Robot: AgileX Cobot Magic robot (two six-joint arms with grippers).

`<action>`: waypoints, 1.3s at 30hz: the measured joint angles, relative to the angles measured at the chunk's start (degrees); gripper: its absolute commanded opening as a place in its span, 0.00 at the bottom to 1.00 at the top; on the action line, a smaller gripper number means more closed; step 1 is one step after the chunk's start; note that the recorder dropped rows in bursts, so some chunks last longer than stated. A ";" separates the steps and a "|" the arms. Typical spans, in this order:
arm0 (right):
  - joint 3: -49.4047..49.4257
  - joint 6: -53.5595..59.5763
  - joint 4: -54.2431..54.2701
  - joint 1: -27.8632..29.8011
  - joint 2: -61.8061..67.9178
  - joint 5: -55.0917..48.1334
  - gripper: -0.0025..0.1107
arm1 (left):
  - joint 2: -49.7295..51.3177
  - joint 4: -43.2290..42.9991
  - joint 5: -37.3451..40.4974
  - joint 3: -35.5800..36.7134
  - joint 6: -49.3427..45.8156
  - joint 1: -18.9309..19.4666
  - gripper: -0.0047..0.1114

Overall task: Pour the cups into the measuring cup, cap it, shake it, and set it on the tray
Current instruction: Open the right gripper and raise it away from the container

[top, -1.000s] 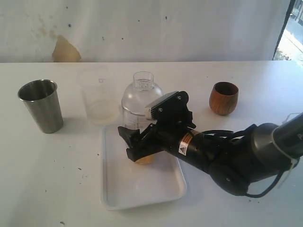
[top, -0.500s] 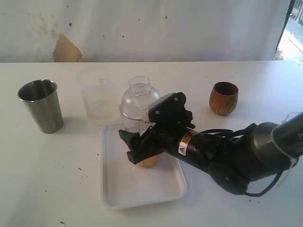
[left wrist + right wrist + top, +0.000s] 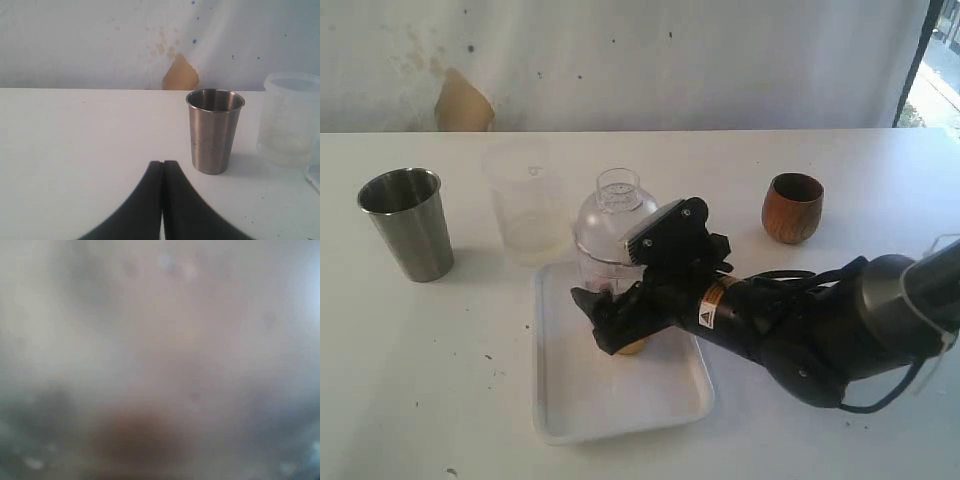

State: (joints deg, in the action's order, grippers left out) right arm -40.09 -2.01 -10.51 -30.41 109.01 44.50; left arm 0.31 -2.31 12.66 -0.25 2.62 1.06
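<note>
My left gripper is closed, its two black fingers pressed flat together with nothing between them, well above the white table. Ahead of it stands the steel tumbler, upright, with the cloudy container just beside it, both back toward the table's far edge under a stained wall.

My right gripper sits over the middle of the tray, down around the lower part of the measuring cup. I cannot tell whether the jaws press on the cup or stand free of it, and my right wrist camera shows only a blur. The cup stands upright in the tray's far half, the clear dome lid on top and a small orange lump at its base. Marks on the lid's neck are too small to read, as are the orange and white stickers on my right arm.

The wooden cup stands apart near the far right. The tray's near half is bare, and open table lies between the tumbler and the tray's left rim.
</note>
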 measured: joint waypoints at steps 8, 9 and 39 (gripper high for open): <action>0.00 -0.01 0.12 0.00 -2.71 -0.91 0.91 | 0.00 0.00 0.00 0.00 0.00 0.00 0.04; 0.00 -0.01 0.12 0.00 -3.21 -1.18 0.91 | 0.00 0.00 0.00 0.00 0.00 0.00 0.04; -1.55 11.31 12.13 0.00 -22.75 -0.36 0.88 | 0.00 0.00 0.00 0.00 0.00 0.00 0.04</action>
State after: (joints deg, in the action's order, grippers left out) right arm -41.64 9.30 1.62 -30.41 86.26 44.14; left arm 0.31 -2.31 12.66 -0.25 2.62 1.06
